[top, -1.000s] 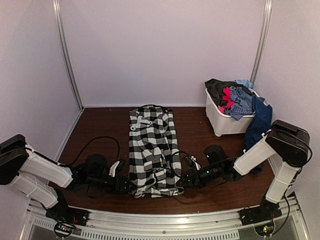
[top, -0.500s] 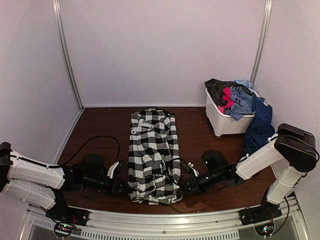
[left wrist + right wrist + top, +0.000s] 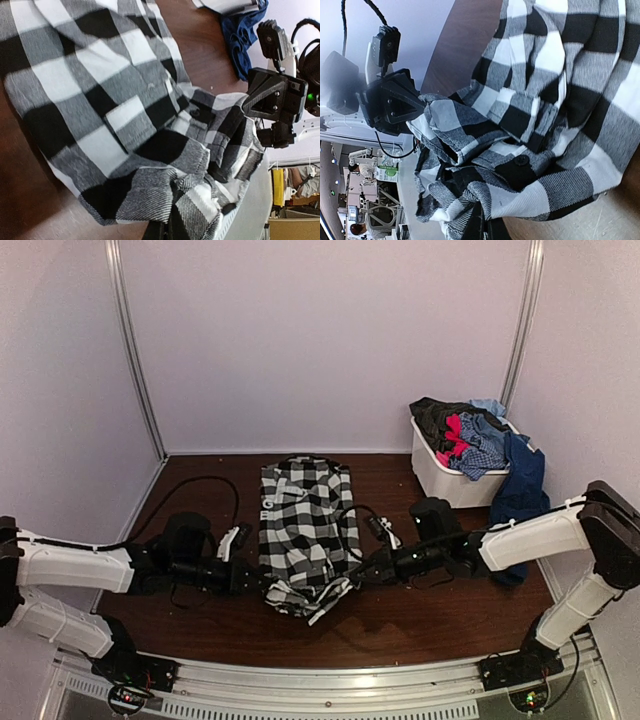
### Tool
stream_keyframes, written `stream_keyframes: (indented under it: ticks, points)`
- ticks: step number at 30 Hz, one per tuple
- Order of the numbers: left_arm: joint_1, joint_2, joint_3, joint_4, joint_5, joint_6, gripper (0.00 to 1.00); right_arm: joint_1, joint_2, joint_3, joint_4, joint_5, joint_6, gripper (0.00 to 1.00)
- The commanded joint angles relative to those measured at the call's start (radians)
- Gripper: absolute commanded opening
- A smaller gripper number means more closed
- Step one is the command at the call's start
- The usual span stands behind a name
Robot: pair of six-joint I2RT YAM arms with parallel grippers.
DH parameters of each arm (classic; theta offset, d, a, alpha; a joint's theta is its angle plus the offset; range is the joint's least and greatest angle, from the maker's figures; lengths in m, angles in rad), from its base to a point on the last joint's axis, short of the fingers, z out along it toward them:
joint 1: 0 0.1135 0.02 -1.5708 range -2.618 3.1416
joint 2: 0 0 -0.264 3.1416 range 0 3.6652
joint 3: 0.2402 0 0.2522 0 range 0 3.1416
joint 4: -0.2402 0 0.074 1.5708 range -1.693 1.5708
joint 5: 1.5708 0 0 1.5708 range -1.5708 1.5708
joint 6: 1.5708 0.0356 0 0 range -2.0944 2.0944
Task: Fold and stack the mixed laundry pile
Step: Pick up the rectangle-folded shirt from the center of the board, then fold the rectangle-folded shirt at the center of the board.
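The black-and-white checked shirt (image 3: pixel 305 530) lies lengthwise on the brown table (image 3: pixel 200 500), its near hem lifted and bunched. My left gripper (image 3: pixel 262 582) is shut on the hem's left corner, and the cloth fills the left wrist view (image 3: pixel 125 125). My right gripper (image 3: pixel 352 578) is shut on the hem's right corner, and the shirt fills the right wrist view (image 3: pixel 545 125). The rest of the laundry pile (image 3: pixel 470 435), red, light blue plaid and dark grey, sits in the bin at the right. A long navy piece (image 3: pixel 520 490) hangs over the bin's side.
The white plastic bin (image 3: pixel 450 485) stands at the back right of the table. A black cable loops above the left arm. Pale walls close the back and both sides. A metal rail (image 3: pixel 330 685) runs along the near edge.
Both grippers have lifted the shirt's near hem off the table and carried it away from the near edge. The hem now hangs bunched between them. Both elbows have swung farther out.
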Motion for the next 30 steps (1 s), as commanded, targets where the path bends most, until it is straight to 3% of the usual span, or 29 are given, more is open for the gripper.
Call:
stream_keyframes:
  ticks: [1,7,14,19,24,30]
  points:
    - [0.097,0.051,0.111,0.011,0.033,0.096,0.0,-0.064,0.038,0.123,-0.041,0.014,-0.083,0.0]
    - [0.24,0.246,0.315,0.009,0.085,0.175,0.0,-0.207,0.175,0.369,-0.115,-0.025,-0.164,0.0]
    - [0.37,0.596,0.62,0.037,0.105,0.197,0.0,-0.326,0.501,0.724,-0.157,-0.097,-0.205,0.0]
    - [0.436,0.788,0.737,0.064,0.092,0.189,0.0,-0.36,0.732,0.966,-0.17,-0.11,-0.209,0.0]
    - [0.446,0.926,0.82,0.037,0.099,0.202,0.0,-0.376,0.891,1.067,-0.167,-0.129,-0.2,0.0]
    - [0.446,0.969,0.796,0.04,0.085,0.186,0.0,-0.368,0.901,1.009,-0.149,-0.124,-0.197,0.0]
